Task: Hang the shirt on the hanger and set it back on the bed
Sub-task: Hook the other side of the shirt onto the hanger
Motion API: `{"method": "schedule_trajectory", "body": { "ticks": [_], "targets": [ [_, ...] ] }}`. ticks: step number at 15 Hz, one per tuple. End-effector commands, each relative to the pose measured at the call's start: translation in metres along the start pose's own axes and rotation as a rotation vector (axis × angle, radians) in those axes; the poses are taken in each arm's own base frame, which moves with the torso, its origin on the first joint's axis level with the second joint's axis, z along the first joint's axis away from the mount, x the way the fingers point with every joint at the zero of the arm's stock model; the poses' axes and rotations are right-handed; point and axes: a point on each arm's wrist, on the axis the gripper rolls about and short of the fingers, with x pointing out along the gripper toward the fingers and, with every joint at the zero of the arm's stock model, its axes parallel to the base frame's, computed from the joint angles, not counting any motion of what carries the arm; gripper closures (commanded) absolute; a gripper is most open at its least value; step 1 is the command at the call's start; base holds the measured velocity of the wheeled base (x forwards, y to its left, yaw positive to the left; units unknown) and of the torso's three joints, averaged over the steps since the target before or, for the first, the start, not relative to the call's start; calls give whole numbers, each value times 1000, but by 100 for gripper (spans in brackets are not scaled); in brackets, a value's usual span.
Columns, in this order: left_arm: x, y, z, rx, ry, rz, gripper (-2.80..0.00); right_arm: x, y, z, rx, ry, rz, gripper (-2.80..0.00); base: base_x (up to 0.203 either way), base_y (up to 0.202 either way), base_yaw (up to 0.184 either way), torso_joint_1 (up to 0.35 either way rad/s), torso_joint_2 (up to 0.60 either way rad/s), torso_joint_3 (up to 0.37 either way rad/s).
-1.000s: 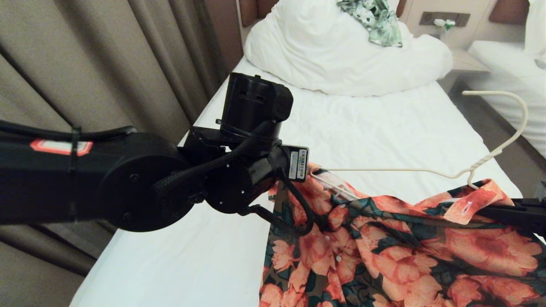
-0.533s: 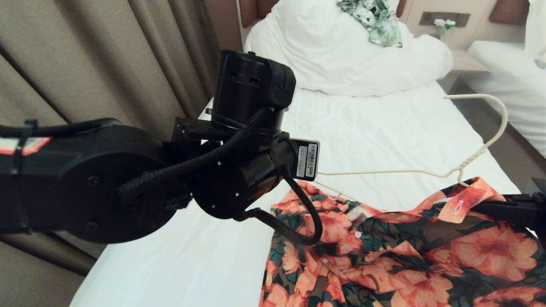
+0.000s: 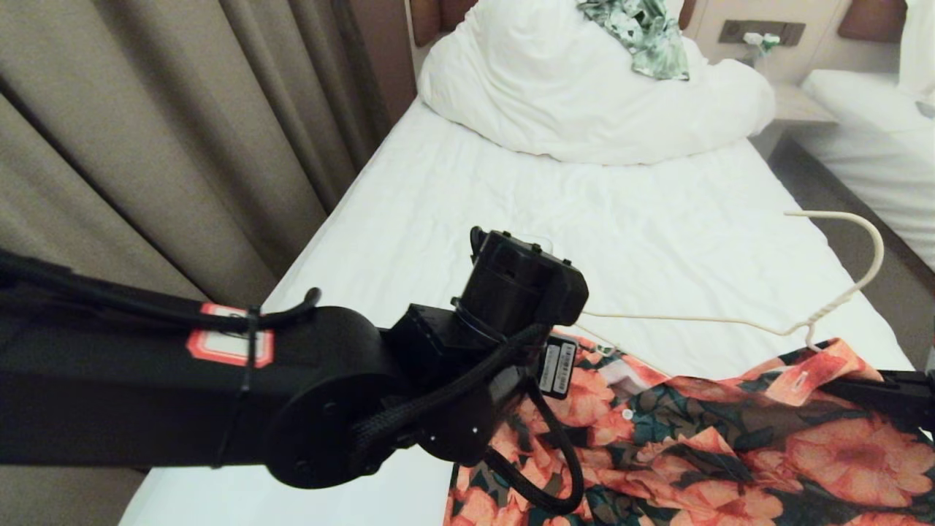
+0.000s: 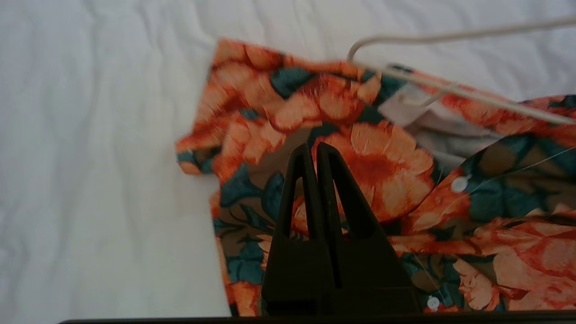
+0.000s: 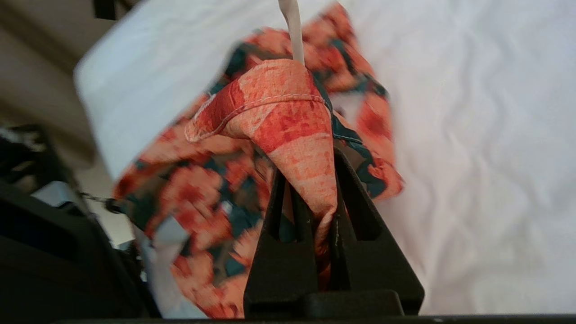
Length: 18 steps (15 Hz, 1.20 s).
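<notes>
R pincer [image 5: 315, 198] clamped on shirt [image 3: 730, 453] collar by hanger [image 3: 730, 321]; L pincer [image 4: 315, 150] clenched empty over shirt

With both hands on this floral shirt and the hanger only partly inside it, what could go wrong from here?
1. The right hand pinches the shirt's collar together with the hanger; a tug could pull the fabric free.
2. The hanger is held by only the right hand in these views, and one shoulder end pokes out of the cloth; it might slide out.
3. The shirt is bunched near the shut left hand, so it may hang crooked on the bed.
</notes>
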Motion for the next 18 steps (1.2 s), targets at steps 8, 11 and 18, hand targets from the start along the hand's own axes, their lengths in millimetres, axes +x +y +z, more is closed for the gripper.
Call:
{"method": "schedule_trajectory", "body": {
  "ticks": [8,11,18],
  "targets": [
    [57,-56,-42,57,58,-51,0,-31,37,-54,74,20,-148,0,0,0,0,0,0,0],
    [83,-64,-56,69,88,-35,0,-29,29,-56,107,31,-151,0,0,0,0,0,0,0],
    [95,-71,-64,63,85,-41,0,-11,-37,-61,114,28,-158,0,0,0,0,0,0,0]
  ]
}}
